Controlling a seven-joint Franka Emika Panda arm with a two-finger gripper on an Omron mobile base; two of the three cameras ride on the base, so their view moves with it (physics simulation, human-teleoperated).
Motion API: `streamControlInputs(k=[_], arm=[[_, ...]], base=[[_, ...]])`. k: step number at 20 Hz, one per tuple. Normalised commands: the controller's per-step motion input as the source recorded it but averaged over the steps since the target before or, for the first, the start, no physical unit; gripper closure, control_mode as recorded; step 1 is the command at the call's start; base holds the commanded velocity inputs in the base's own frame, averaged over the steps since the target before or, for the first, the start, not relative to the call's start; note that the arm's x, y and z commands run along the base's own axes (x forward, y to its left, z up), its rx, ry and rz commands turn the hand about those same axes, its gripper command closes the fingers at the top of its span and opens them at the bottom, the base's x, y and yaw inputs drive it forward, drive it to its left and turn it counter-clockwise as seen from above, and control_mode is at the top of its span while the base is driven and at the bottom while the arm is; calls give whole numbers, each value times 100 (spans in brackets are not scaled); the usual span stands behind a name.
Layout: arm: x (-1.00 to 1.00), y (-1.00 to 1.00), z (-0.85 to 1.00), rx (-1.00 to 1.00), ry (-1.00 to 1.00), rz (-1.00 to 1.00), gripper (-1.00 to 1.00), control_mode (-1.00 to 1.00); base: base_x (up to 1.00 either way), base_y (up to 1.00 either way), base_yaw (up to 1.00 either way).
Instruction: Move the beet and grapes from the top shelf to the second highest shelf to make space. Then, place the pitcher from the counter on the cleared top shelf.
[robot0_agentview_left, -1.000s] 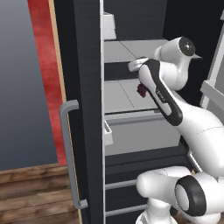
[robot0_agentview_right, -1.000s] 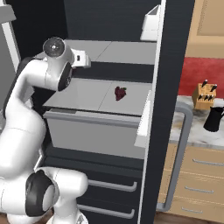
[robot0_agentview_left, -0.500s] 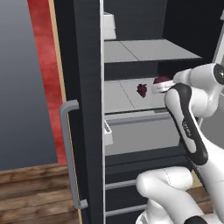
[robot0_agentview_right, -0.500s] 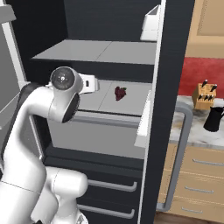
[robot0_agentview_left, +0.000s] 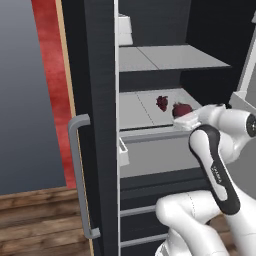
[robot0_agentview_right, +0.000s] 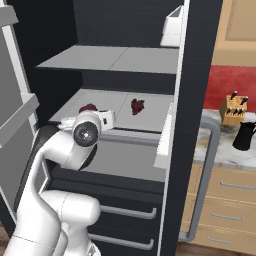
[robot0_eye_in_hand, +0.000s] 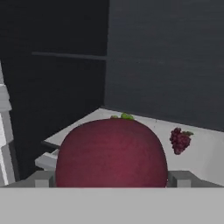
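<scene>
The beet (robot0_eye_in_hand: 111, 153), smooth and dark red, sits between the two finger tips of my gripper (robot0_eye_in_hand: 111, 179), which is shut on it. The beet (robot0_agentview_left: 181, 109) hangs low over the right front part of the second highest shelf (robot0_agentview_left: 137, 107), just behind its front rail; whether it touches the shelf I cannot tell. The grapes (robot0_agentview_left: 162, 102) lie on that same shelf a little further in and to the left, apart from the beet (robot0_agentview_right: 89, 107). The top shelf (robot0_agentview_right: 115, 59) is bare. The black pitcher (robot0_agentview_right: 245, 136) stands on the counter (robot0_agentview_right: 220, 150).
The open fridge door (robot0_agentview_left: 95, 125) with its grey handle (robot0_agentview_left: 80, 175) stands to the left of the shelves. A tan knife block (robot0_agentview_right: 232, 109) is behind the pitcher. A white door bin (robot0_agentview_right: 172, 25) hangs high. Drawers lie below the shelves.
My arm has come down from the top shelf's height to the second highest shelf, and now holds the beet. The grapes have stayed where they were.
</scene>
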Motion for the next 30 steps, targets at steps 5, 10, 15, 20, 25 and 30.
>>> streamControlInputs(k=[5, 10, 15, 20, 25, 30], arm=[[16, 0, -39, 0, -13, 12, 100, -100], [25, 0, -19, 0, -7, 9, 100, -100], [30, 1, -9, 0, -2, 6, 100, -100], [36, 5, -4, 0, -1, 4, 100, -100], [59, 14, 0, 0, 4, 0, 100, -100], [81, 22, 0, 0, 7, 0, 100, -100]], base=[[0, 0, 0], [0, 0, 0], [0, 0, 0], [0, 0, 0], [0, 0, 0], [0, 0, 0]])
